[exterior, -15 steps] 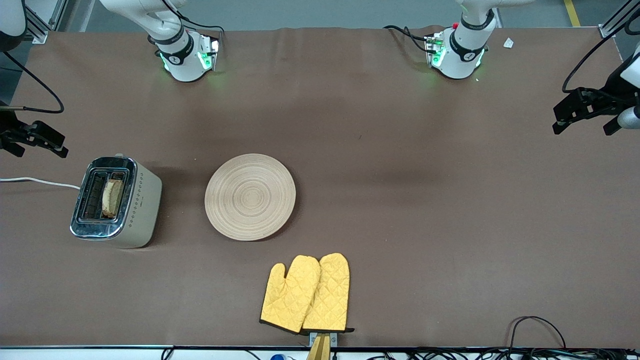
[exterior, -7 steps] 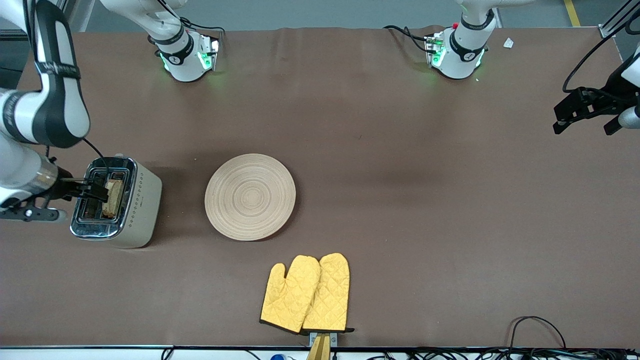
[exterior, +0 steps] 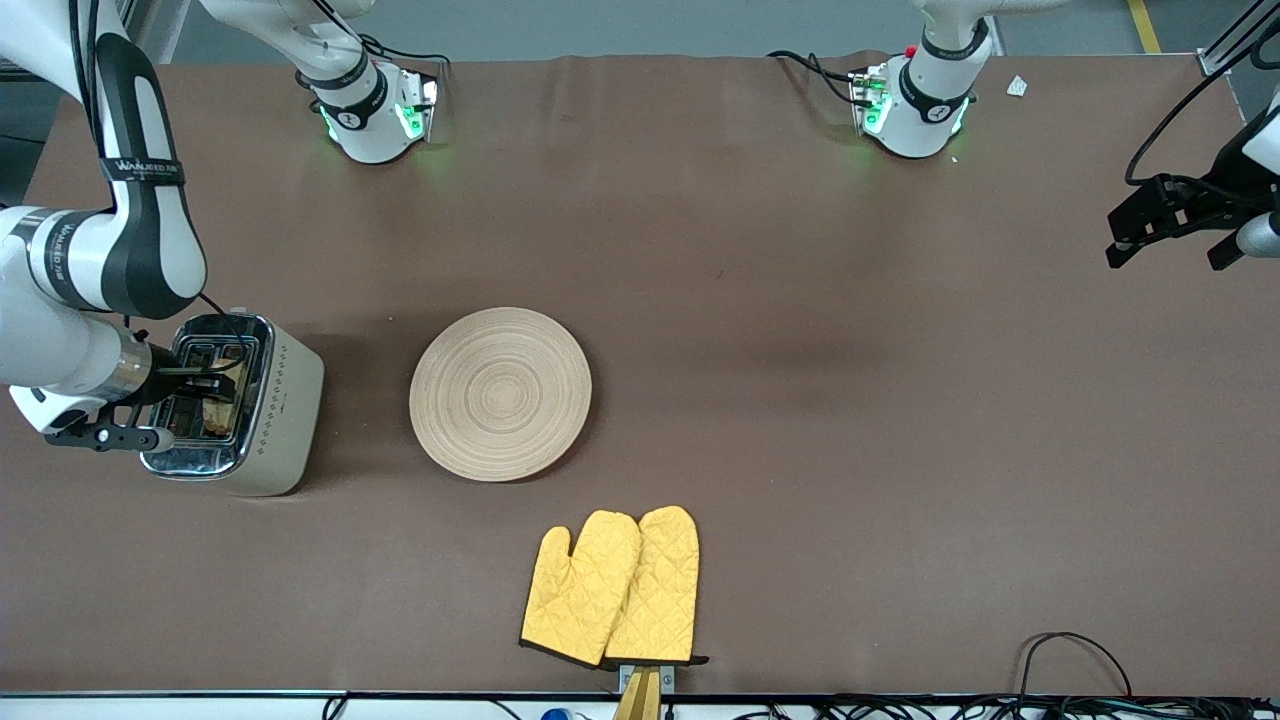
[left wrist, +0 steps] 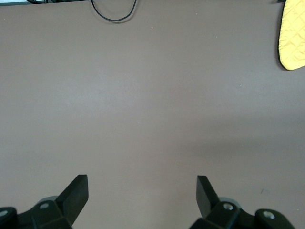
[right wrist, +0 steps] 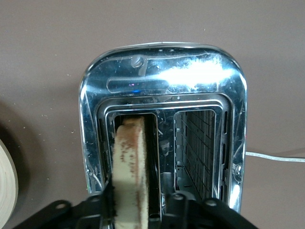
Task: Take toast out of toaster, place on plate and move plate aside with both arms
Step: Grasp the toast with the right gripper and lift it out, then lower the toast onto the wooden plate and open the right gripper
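The toast (exterior: 216, 411) stands on edge in one slot of the silver and cream toaster (exterior: 288, 400) at the right arm's end of the table. In the right wrist view the toast (right wrist: 131, 157) fills the slot of the toaster (right wrist: 162, 67). My right gripper (exterior: 214, 373) is down over that slot, and in its wrist view the right gripper (right wrist: 136, 202) has a finger on each side of the slice, still closing. The plate (exterior: 500, 393) lies bare beside the toaster, its rim showing in the right wrist view (right wrist: 7, 186). My left gripper (exterior: 1165, 225) waits open and empty in the air at the left arm's end; its wrist view (left wrist: 141, 183) shows bare table.
A pair of yellow oven mitts (exterior: 615, 590) lies nearer to the front camera than the plate, also seen in the left wrist view (left wrist: 293, 36). The toaster's white cord (exterior: 70, 362) runs off the table's end. Cables lie along the front edge.
My right arm swung in from the table's end to over the toaster, then lowered its gripper onto the toast's slot and is now closing round the slice. The left arm has not moved.
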Action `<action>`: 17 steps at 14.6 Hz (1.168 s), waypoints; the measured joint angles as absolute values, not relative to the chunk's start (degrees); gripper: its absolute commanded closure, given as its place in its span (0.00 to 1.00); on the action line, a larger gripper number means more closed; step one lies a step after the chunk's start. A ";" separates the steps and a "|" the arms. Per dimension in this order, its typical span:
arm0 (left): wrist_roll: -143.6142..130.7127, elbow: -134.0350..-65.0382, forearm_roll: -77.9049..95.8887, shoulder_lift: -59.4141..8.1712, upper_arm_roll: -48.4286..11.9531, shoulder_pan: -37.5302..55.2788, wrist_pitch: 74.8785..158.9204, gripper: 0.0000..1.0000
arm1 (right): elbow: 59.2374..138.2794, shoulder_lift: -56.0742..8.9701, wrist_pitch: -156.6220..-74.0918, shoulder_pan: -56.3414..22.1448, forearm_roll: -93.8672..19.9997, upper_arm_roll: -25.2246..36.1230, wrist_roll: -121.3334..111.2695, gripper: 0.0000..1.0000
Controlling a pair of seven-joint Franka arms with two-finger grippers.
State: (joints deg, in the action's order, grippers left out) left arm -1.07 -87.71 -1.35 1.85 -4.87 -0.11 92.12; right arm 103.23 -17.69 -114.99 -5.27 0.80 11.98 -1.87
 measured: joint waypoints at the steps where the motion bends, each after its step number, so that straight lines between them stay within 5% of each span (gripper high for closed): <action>1: -1.07 -87.71 -1.35 1.85 -4.87 -0.11 92.11 0.00 | 103.15 -17.69 -114.98 -5.29 0.80 11.97 -1.80 1.00; 12: -1.07 -87.70 -1.35 1.85 -4.86 -0.14 92.04 0.00 | 87.64 -16.49 -102.13 -15.37 -3.43 11.44 5.32 1.00; 17: -1.07 -87.71 -1.35 1.84 -4.86 -0.15 92.01 0.00 | 99.52 -17.94 -118.18 -24.29 -12.41 10.92 12.38 1.00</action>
State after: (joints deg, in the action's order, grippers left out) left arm -1.07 -87.71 -1.35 1.84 -4.86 -0.15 92.01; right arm 99.52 -17.94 -118.18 -24.29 -12.41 10.92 12.38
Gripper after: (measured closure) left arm 0.000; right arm 0.890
